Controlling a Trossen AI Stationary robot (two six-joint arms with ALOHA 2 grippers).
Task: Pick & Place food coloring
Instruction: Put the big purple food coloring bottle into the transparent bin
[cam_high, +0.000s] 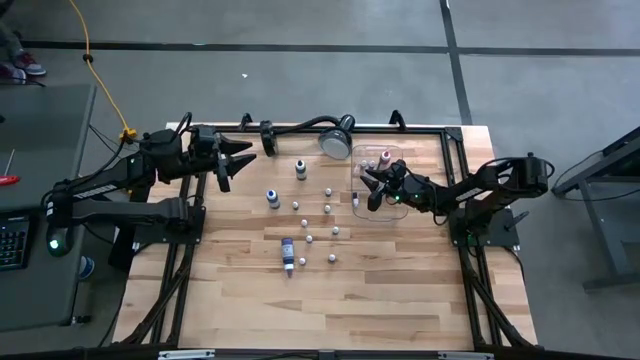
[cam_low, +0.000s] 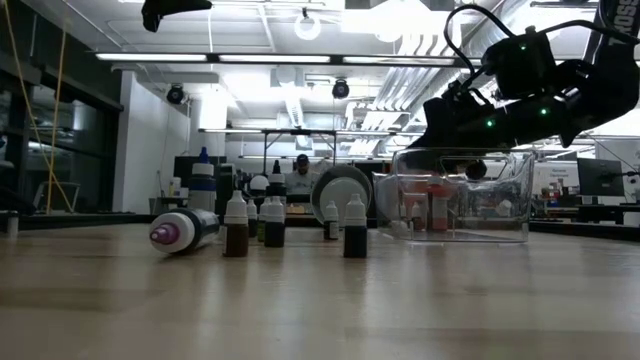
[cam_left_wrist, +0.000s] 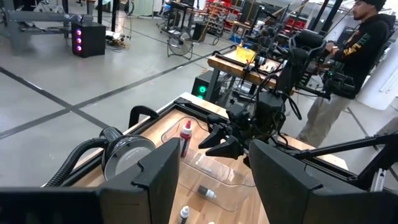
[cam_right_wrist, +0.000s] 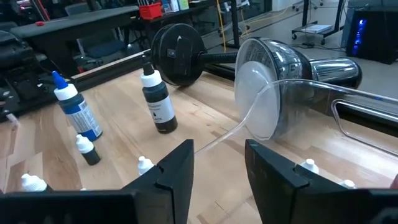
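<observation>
From above, the right gripper (cam_high: 372, 190) hangs over the clear tray (cam_high: 362, 205) at the table's right, while the food coloring bottles (cam_high: 309, 222) stand scattered mid-table to its left. Its wrist view shows the fingers (cam_right_wrist: 180, 165) parted with nothing between them. The left gripper (cam_left_wrist: 211, 171), waiting far left, also gapes empty; the bottles look light, rigid and tippy, best pinched across the body below the cap.

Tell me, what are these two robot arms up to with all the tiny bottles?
They are sorting small food coloring bottles from the wooden table into a clear plastic tray. The right gripper hangs over the tray with its fingers apart and nothing between them; a few bottles, one of them red, are already inside. About a dozen more remain on the table, most upright, one lying on its side. The left gripper waits, open, near the far left of the table. A round lamp sits beside the tray.
</observation>
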